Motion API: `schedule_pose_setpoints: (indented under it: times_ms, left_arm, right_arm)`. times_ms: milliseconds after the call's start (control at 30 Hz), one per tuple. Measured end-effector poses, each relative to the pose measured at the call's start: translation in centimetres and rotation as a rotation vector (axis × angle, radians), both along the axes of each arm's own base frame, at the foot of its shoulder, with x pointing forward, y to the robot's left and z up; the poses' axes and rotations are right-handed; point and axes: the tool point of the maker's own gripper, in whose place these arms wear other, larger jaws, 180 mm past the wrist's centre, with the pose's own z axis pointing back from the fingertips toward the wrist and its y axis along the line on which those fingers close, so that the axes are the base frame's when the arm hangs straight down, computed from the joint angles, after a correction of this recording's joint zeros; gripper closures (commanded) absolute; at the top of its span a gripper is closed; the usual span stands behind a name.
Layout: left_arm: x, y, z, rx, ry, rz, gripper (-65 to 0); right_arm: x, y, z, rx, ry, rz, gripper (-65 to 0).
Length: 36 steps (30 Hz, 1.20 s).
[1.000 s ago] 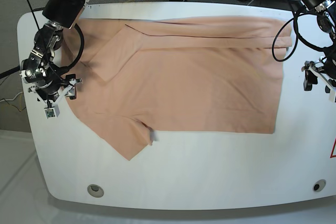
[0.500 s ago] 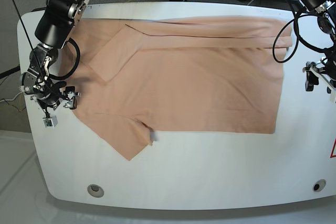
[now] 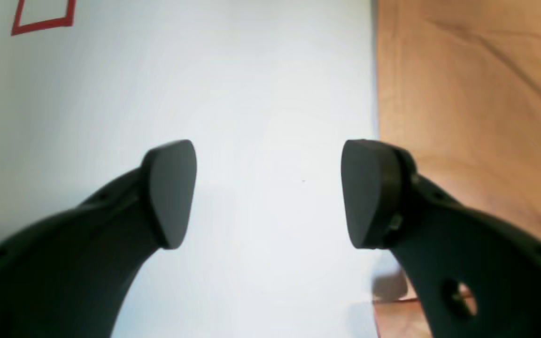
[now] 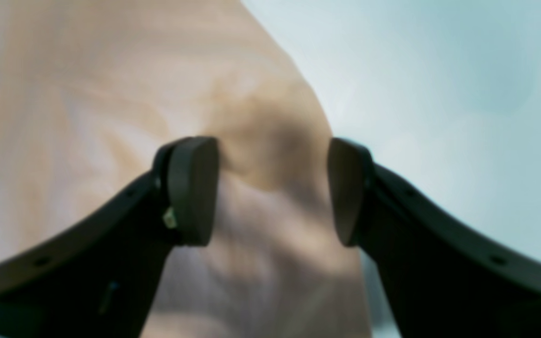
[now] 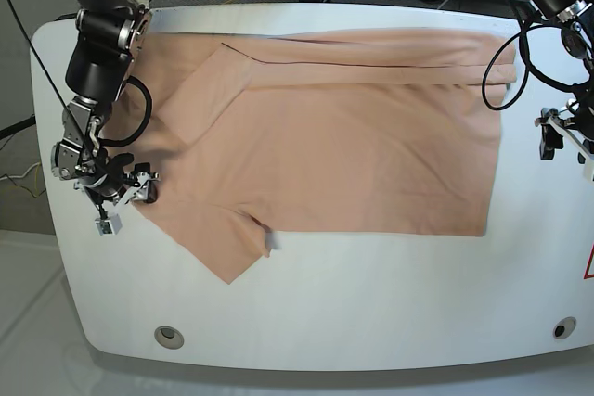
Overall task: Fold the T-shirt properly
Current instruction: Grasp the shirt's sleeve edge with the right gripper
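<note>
T-shirt (image 5: 334, 136): peach-orange, thin fabric, lying flat on white table (image 5: 371, 303), long axis left-right in base view. Far edge folded over toward middle; fold seam runs along top. Sleeve (image 5: 218, 238) sticks out diagonally at near-left, pointed tip toward front edge. Hem at right, straight. Minor wrinkles, mostly smooth. Small white bit at sleeve/body junction; can't tell what.

The right wrist view is blurred, so whether the T-shirt (image 4: 270, 197) touches the pads (image 4: 194, 197) is unclear. The base view crops the left gripper (image 5: 568, 144) at its edge
</note>
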Motion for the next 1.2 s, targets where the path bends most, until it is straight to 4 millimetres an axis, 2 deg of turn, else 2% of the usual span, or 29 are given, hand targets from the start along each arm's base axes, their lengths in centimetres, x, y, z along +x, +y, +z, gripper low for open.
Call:
schedule_pose_setpoints:
  times_ms: [233,1067,1133,1200]
  left_arm:
    - [-0.1,0.0,-0.1,0.000,0.002,0.000,-45.5]
    - [-0.1,0.0,-0.1,0.001,0.003,0.000,-45.5]
    - [-0.1,0.0,-0.1,0.001,0.003,0.000,-45.5]
    - [-0.1,0.0,-0.1,0.000,0.003,0.000,-45.5]
  right_arm:
    - [0.8,0.1,0.2,0.022,-0.014,-0.008,-35.5]
    - [0.1,1.3,-0.8,0.064,-0.047,-0.013,-35.4]
    - [0.1,1.6,-0.9,0.067,-0.046,-0.011,-34.6]
    - [0.2,1.8,-0.8,0.069,-0.048,-0.010,-30.5]
